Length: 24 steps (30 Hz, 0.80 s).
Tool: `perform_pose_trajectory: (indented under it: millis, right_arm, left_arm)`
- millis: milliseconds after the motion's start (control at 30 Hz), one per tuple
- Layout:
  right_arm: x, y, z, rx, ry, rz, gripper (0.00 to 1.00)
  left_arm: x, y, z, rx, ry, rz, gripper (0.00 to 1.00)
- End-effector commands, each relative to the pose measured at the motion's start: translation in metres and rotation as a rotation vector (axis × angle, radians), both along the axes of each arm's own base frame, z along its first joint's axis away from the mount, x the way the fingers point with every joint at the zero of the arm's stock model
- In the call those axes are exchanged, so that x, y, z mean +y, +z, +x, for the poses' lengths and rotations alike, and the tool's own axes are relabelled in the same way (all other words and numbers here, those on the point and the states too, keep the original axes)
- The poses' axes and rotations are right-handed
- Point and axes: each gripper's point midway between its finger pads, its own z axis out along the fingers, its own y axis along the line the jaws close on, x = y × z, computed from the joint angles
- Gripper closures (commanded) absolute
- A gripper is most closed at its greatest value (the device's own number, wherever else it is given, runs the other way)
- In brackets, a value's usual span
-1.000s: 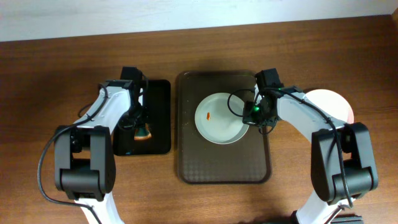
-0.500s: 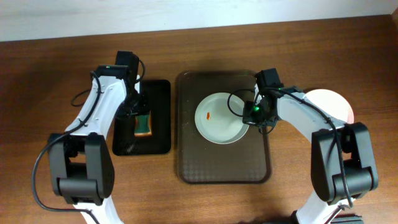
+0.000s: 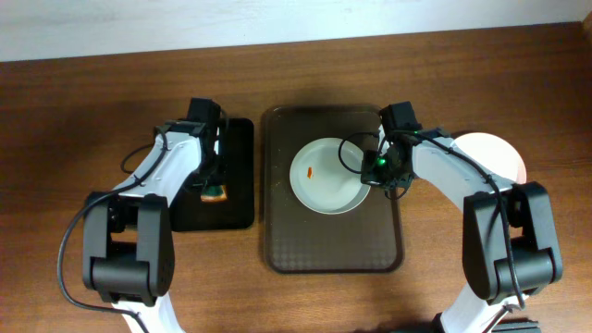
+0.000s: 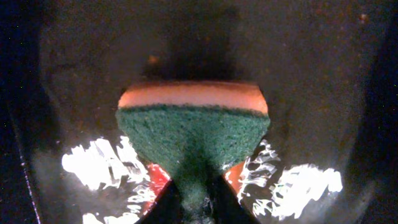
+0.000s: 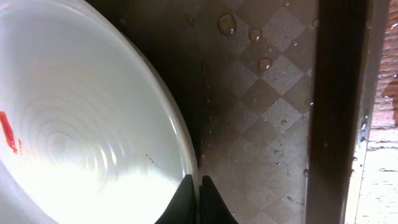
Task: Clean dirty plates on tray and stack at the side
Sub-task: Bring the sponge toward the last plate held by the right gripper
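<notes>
Overhead is evenly lit and sharp; left wrist is dim; the plate (image 5: pixel 74 124) glares white.

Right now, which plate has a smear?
The plate on the tray, pinched at its rim by the right gripper: it carries an orange-red smear. The other plate, on the table beside the right arm, shows no smear where visible.

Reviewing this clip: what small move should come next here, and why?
Probably the left gripper should carry its sponge across to the plate on the tray: the orange smear is unwiped, and the right gripper pinches the plate's rim, seemingly steadying it.
</notes>
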Motion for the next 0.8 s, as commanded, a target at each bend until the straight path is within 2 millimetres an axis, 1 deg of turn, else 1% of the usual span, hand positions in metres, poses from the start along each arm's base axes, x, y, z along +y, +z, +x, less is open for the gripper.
perform_pose_trajectory:
  millis: [0,67,167,200,233,300,333,367,400,500,567,600,633,733,767]
  right_arm:
    - [-0.002,0.001,0.006,-0.006,-0.015,0.005,0.96]
    - [-0.002,0.001,0.006,-0.006,-0.014,0.005,0.96]
    - [-0.002,0.001,0.006,-0.006,-0.01,0.003,0.96]
    - [-0.002,0.001,0.006,-0.011,0.011,-0.001,0.96]
    - [-0.002,0.001,0.006,-0.016,0.032,-0.005,0.96]
    - [-0.002,0.001,0.006,-0.026,0.069,-0.012,0.96]
    - [-0.002,0.001,0.006,-0.034,0.096,-0.017,0.96]
    - [-0.002,0.001,0.006,-0.042,0.134,-0.024,0.96]
    - [-0.002,0.001,0.006,-0.051,0.166,-0.031,0.96]
    - [-0.002,0.001,0.01,-0.082,0.216,-0.045,0.96]
    - [-0.006,0.002,0.017,-0.113,0.232,-0.076,0.81]
    - [-0.006,0.003,0.019,-0.122,0.23,-0.081,0.8]
    - [-0.006,0.003,0.02,-0.124,0.231,-0.081,0.81]
    - [-0.007,0.0,0.018,-0.115,0.224,-0.082,0.96]
    - [-0.009,-0.002,0.016,-0.104,0.191,-0.084,0.96]
  left_arm:
    - [-0.007,-0.003,-0.003,-0.01,-0.013,-0.005,1.0]
    - [-0.008,-0.002,-0.003,-0.009,-0.017,-0.005,1.0]
    - [-0.009,0.021,0.001,-0.01,-0.016,-0.005,1.0]
    - [-0.01,0.04,0.007,-0.024,-0.016,-0.011,1.0]
    - [-0.014,0.064,0.014,-0.045,-0.019,-0.025,1.0]
    - [-0.026,0.1,0.025,-0.087,-0.034,-0.068,1.0]
    - [-0.038,0.12,0.032,-0.121,-0.051,-0.109,1.0]
    - [-0.052,0.134,0.038,-0.155,-0.074,-0.157,1.0]
    - [-0.072,0.145,0.044,-0.192,-0.11,-0.213,1.0]
    - [-0.115,0.149,0.05,-0.236,-0.171,-0.308,1.0]
    - [-0.133,0.144,0.049,-0.237,-0.186,-0.321,1.0]
    - [-0.146,0.14,0.047,-0.234,-0.206,-0.326,1.0]
    - [-0.153,0.137,0.045,-0.229,-0.211,-0.33,1.0]
    - [-0.174,0.125,0.037,-0.196,-0.219,-0.337,1.0]
    - [-0.179,0.119,0.033,-0.176,-0.204,-0.34,1.0]
